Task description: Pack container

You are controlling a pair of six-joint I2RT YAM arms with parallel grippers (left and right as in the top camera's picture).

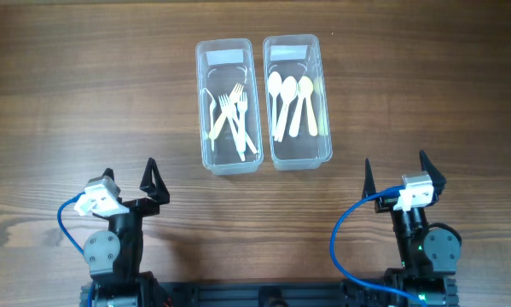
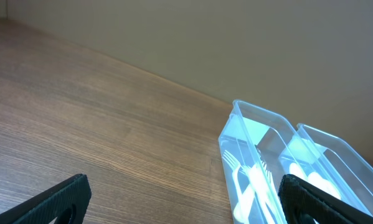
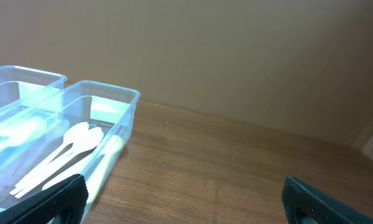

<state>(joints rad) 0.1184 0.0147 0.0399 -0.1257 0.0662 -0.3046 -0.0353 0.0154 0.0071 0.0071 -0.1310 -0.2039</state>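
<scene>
Two clear plastic containers stand side by side at the table's far middle. The left container [image 1: 206, 111] holds several pale forks [image 1: 232, 119]; it also shows in the left wrist view [image 2: 226, 140]. The right container [image 1: 326, 102] holds three pale spoons [image 1: 289, 98] plus another pale utensil along its right wall; it shows in the right wrist view [image 3: 125, 127] with the spoons [image 3: 68, 146]. My left gripper [image 1: 130, 177] is open and empty near the front left. My right gripper [image 1: 397, 170] is open and empty near the front right. Both are well short of the containers.
The wooden table [image 1: 84, 102] runs wide on both sides of the containers. A plain wall [image 2: 236, 37] rises behind the table's far edge. Blue cables [image 1: 345, 243] loop beside each arm base at the front.
</scene>
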